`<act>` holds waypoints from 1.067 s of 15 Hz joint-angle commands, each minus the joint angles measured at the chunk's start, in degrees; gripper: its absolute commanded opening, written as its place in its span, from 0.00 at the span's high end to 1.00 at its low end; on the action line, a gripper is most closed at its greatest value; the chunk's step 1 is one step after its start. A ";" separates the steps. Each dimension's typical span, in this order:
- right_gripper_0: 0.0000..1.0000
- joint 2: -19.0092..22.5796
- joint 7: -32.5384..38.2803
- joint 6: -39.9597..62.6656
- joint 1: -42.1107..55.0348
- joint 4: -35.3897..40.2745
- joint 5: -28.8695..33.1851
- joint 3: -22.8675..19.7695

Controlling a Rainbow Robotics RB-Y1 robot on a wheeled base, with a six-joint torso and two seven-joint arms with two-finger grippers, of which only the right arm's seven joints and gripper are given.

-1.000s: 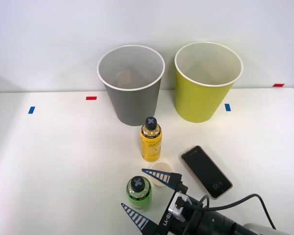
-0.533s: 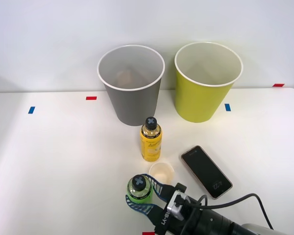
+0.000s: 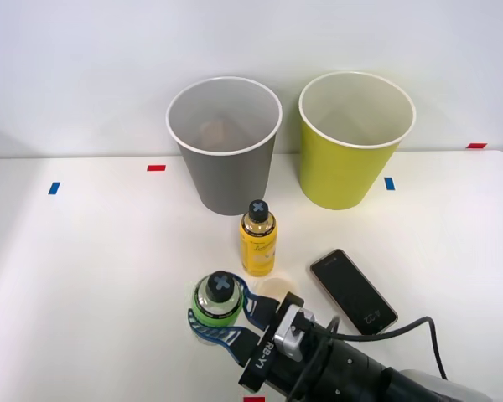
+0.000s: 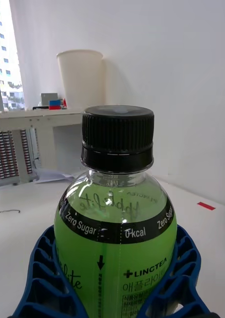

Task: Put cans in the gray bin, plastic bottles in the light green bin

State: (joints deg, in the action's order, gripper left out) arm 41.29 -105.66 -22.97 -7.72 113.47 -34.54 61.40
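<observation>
Green-labelled bottle point(image 4: 114, 233): green liquid, black ribbed cap, black band with white lettering. Yellow-labelled bottle point(image 3: 257, 239): yellow label, dark cap bearing a gray cross. Gray bin point(image 3: 230, 180): gray wall, white rim. Light green bin point(image 3: 345, 172): yellow-green wall, white rim. Fingers point(image 4: 40, 278): blue, ribbed. Phone point(image 3: 353, 292): black.

1. Green-labelled bottle point(image 4: 114, 218): base is running off the wrist frame's bottom edge.
2. Cream paper cup point(image 3: 268, 290): gripper point(image 3: 222, 316) is covering most of it, lower centre.
3. Object inside gray bin point(image 3: 225, 144): too dim to identify.
</observation>
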 commanded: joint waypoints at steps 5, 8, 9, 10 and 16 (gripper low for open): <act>1.00 -1.56 1.51 11.45 0.25 11.86 -1.41 -16.14; 1.00 -2.62 2.57 19.80 0.34 16.87 -6.33 -25.72; 1.00 -3.14 2.74 21.38 0.25 17.67 -8.00 -28.09; 1.00 -3.23 2.83 21.91 0.25 18.11 -10.02 -30.81; 1.00 -6.84 4.24 32.72 -3.88 18.19 -13.54 -44.08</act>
State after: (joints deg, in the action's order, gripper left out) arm 35.81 -102.12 5.11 -9.55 131.67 -47.65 21.45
